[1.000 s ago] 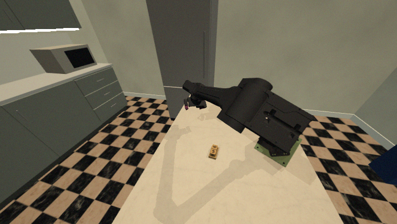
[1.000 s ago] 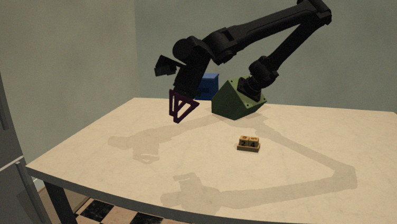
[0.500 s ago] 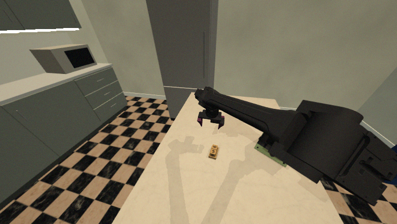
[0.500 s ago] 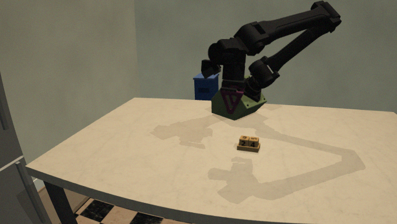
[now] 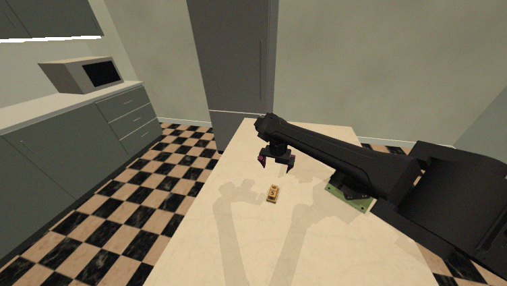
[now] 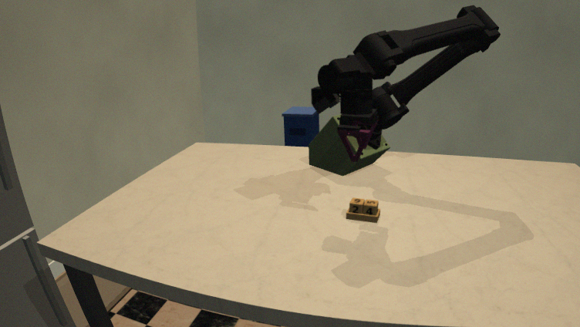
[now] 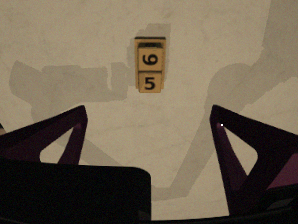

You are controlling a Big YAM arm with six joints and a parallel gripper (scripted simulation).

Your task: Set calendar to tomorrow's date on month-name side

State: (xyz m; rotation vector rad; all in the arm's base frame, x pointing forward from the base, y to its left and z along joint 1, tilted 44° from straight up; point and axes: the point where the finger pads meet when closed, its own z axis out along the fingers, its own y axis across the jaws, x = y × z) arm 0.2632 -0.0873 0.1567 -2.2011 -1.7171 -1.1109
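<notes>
The wooden calendar point(image 6: 362, 210) sits flat on the table: a low tray point(image 6: 362, 216) with two cubes side by side. In the exterior view the front faces read 2 point(image 6: 355, 209) and 4 point(image 6: 369, 210). Their top faces read 9 and 5, which the wrist view point(image 7: 150, 64) also shows. The calendar shows in the top view as well point(image 5: 272, 193). My gripper point(image 5: 276, 164), with purple fingers, is open and empty. It hangs well above the table, pointing down, roughly over the calendar; it also shows in the exterior view point(image 6: 357, 143).
The arm's green base block point(image 6: 345, 150) stands at the back of the table. A blue bin point(image 6: 300, 126) stands behind the table. A tall fridge point(image 5: 234, 67) stands past the table's far end, with kitchen cabinets point(image 5: 71, 141) and a microwave point(image 5: 82, 73) to the left.
</notes>
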